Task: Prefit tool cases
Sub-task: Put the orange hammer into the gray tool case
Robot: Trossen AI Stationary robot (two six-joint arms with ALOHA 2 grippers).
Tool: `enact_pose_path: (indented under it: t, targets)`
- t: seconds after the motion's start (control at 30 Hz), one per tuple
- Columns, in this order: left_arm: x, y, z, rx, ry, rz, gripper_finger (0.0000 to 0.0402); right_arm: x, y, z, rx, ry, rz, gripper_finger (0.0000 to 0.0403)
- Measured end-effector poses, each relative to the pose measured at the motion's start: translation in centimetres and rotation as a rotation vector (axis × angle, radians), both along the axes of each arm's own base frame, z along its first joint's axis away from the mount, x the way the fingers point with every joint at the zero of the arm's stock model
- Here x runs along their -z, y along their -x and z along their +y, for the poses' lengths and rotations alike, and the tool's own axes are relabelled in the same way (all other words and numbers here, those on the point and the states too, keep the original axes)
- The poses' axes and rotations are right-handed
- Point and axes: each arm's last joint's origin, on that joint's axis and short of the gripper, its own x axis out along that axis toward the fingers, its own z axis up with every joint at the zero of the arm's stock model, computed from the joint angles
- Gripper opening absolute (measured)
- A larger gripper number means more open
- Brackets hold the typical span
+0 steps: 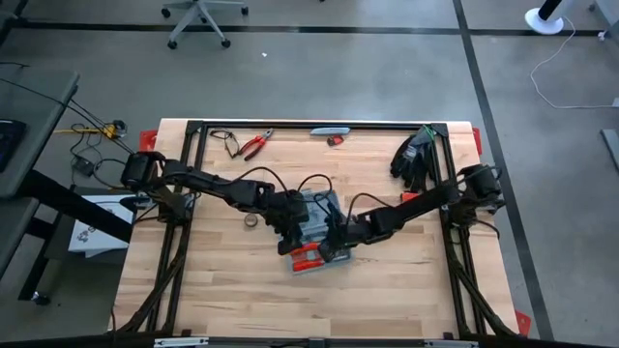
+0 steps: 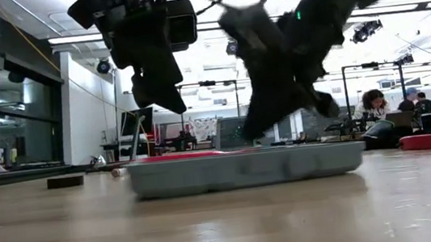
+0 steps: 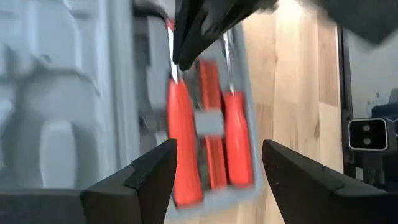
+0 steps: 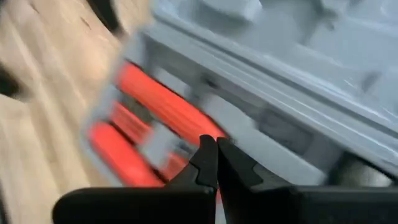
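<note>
The grey-blue tool case [image 1: 317, 224] lies open and flat on the wooden table's middle; in the low view it is a low grey tray [image 2: 245, 168]. Red-handled tools [image 3: 186, 134] lie in its moulded slots at the near end. My left gripper [image 3: 214, 168] hangs open above the case, its fingers on either side of the red handles and clear of them. My right gripper [image 4: 216, 155] is shut, its tips slanting down over the red handles [image 4: 165, 106]. In the left wrist view the right gripper [image 3: 179, 59] ends at one tool's metal shaft. My right gripper comes from above at a slant, its shut fingertips [image 3: 180, 53] at the metal shaft of a red-handled tool that lies in the case. Whether the tips touch the tool or the case, I cannot tell.
Red-handled pliers [image 1: 255, 145] and a small red piece [image 1: 335, 141] lie near the far edge, a black glove [image 1: 414, 159] at the far right. A small roll [image 1: 250, 220] sits left of the case. Black frame rails [image 1: 319, 125] border the table; bare wood lies toward the near edge.
</note>
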Motion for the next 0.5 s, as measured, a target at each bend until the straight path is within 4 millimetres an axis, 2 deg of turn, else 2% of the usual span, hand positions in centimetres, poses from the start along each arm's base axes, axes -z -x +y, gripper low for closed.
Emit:
enact_pose_path:
  t: [0.1,0.27,0.5]
  targets:
    - [0.1,0.1,0.0,0.022,-0.014,0.005,0.0227,-0.7,0.5,0.3,0.007,0.015,0.002,0.0000]
    - [0.4,0.6,0.1,0.059,-0.064,0.051,0.0227,-0.4,0.9,0.5,0.037,0.035,0.045,0.0000]
    - [1.2,1.3,0.3,0.088,-0.127,0.103,0.0227,0.4,2.1,-0.4,0.092,0.089,0.190,0.0000]
